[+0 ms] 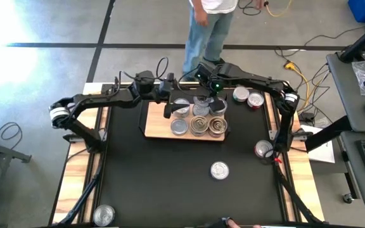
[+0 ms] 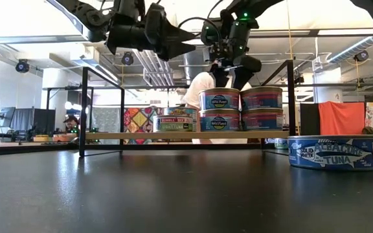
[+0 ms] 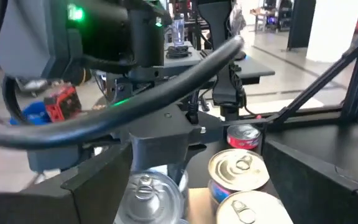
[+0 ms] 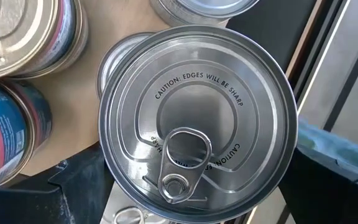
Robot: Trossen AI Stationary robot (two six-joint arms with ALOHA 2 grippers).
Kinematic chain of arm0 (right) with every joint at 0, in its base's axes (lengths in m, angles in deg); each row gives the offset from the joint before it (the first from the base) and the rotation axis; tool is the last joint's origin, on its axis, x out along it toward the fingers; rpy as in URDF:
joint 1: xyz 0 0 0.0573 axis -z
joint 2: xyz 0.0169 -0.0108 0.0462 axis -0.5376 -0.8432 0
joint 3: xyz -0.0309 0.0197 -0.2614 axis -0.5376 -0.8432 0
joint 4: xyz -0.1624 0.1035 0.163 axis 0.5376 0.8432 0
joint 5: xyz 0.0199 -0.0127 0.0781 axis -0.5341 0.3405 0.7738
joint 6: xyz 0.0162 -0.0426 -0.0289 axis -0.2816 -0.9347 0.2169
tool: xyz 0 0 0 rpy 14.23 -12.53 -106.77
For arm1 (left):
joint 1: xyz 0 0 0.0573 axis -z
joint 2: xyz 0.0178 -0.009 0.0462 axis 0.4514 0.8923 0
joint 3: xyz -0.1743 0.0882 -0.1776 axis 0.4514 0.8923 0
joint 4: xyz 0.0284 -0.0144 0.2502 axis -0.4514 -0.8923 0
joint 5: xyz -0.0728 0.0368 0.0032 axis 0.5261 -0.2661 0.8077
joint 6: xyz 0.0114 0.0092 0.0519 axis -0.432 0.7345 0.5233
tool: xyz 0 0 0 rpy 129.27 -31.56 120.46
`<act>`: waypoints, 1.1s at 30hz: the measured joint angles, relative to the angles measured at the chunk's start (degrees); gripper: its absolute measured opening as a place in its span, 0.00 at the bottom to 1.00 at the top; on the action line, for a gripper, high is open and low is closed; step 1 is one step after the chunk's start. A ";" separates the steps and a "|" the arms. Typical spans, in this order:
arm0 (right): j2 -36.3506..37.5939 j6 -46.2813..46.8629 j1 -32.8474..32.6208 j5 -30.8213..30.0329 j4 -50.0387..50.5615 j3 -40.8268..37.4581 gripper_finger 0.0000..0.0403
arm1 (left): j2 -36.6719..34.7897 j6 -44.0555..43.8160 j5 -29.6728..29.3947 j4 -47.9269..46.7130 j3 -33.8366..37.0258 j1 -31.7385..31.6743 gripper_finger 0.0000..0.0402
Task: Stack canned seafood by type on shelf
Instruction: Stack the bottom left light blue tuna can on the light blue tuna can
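The shelf (image 1: 154, 130) is a light-wood board on the black mat, with several tins of canned seafood (image 1: 199, 125) on it, some in stacks of two (image 2: 219, 110). My right gripper (image 1: 209, 101) hangs over the board's far side, shut on a silver pull-tab tin (image 4: 197, 118). My left gripper (image 1: 168, 107) hovers level above the board's left part, open, with nothing between its fingers (image 3: 98, 180). It points toward the right gripper. My right gripper pinches the silver tin by its round side wall, one finger (image 4: 73, 186) at the rim (image 4: 114, 180) and the other on the opposite side. The fingers come from above, steeply slanted down. The tin is level, top up, lifted clear above another tin (image 4: 114, 56).
Loose tins lie on the mat: a silver one (image 1: 219, 170), a red-sided one (image 1: 263, 149), two at the far right (image 1: 248, 97) and one at the near left (image 1: 104, 214). A person (image 1: 208, 31) stands beyond the far edge. A hand (image 1: 227, 223) shows at the near edge.
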 joint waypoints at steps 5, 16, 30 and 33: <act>-0.74 -0.66 -0.33 0.04 -0.29 0.00 0.92 | 0.17 4.76 -0.04 0.01 -0.04 0.04 0.86; -2.69 -1.91 -0.59 0.63 -0.79 -0.07 0.92 | 3.93 2.60 -0.35 -0.30 -0.09 0.20 0.86; -2.80 -5.39 -0.46 1.95 -2.28 -2.29 0.92 | 8.24 7.29 -0.68 0.06 -0.11 0.33 0.86; -2.80 -4.39 -0.46 2.58 -2.71 -4.46 0.92 | 8.28 6.24 -0.58 -0.02 -0.11 0.34 0.86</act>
